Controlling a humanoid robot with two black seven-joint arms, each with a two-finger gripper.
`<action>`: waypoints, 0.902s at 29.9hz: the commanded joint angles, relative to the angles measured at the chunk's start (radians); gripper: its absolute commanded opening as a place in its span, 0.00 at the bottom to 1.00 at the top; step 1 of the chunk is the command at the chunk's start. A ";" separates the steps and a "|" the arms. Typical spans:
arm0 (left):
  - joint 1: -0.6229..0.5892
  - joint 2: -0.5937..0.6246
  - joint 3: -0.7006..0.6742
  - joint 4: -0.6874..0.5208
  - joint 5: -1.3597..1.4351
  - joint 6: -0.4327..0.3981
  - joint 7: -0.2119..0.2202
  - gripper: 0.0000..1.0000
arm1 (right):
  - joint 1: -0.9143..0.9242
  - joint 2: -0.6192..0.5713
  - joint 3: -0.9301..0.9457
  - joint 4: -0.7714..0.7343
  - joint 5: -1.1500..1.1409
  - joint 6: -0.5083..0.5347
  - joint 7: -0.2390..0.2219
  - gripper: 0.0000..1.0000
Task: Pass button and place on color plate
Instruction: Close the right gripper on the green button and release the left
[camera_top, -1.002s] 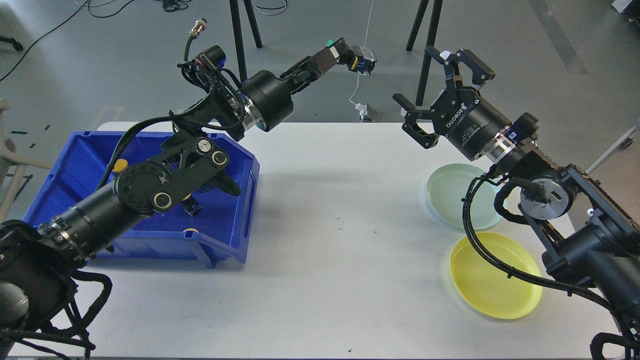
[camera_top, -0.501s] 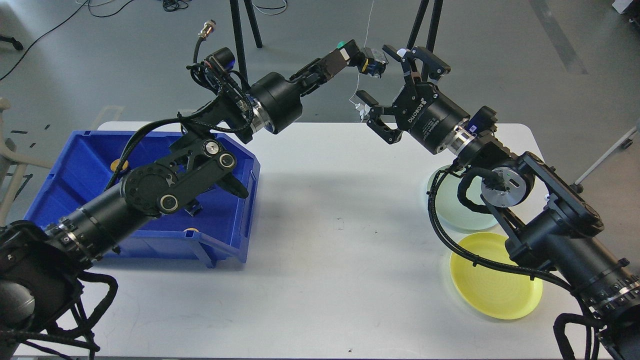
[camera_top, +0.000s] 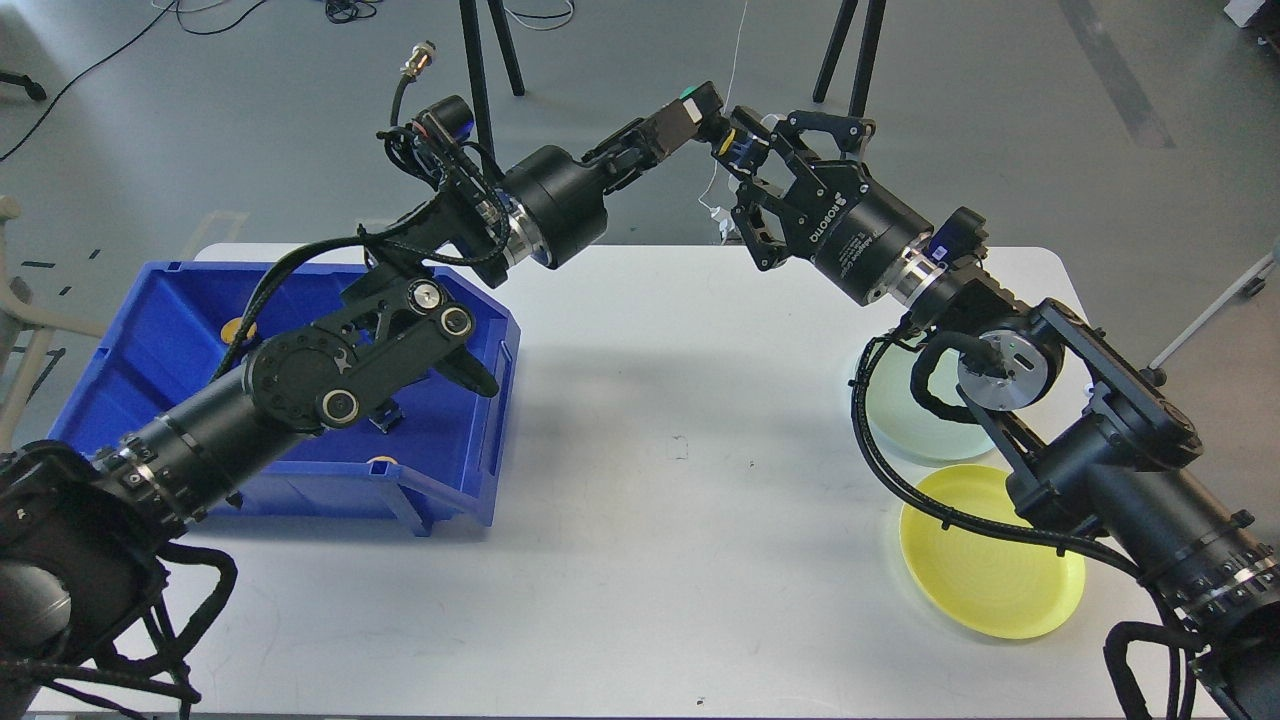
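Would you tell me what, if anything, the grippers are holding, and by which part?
The left gripper holds the green-capped button by its cap end; the right gripper closes around its far end.

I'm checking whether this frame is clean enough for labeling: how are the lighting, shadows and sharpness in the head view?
Head view: light is even and soft, with faint blurred shadows on the white table under both arms and beside the blue bin; no strong glare. Focus is sharp on the table, the yellow plate and the green plate. Where the left gripper meets the right gripper, dark parts merge, so the button is hard to make out.

White table (camera_top: 680, 560): bin (camera_top: 470, 470), two plates (camera_top: 985, 585)
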 joint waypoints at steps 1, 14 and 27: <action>0.001 0.000 0.000 0.000 0.000 -0.002 -0.002 0.29 | -0.002 0.002 0.000 -0.001 0.000 0.000 0.000 0.14; -0.001 0.005 -0.017 -0.002 -0.009 0.001 -0.020 0.86 | -0.003 -0.015 0.002 0.008 0.002 -0.002 0.000 0.15; 0.002 0.023 -0.098 0.006 -0.257 -0.008 -0.102 0.95 | -0.146 -0.337 0.008 0.062 0.009 0.003 -0.014 0.15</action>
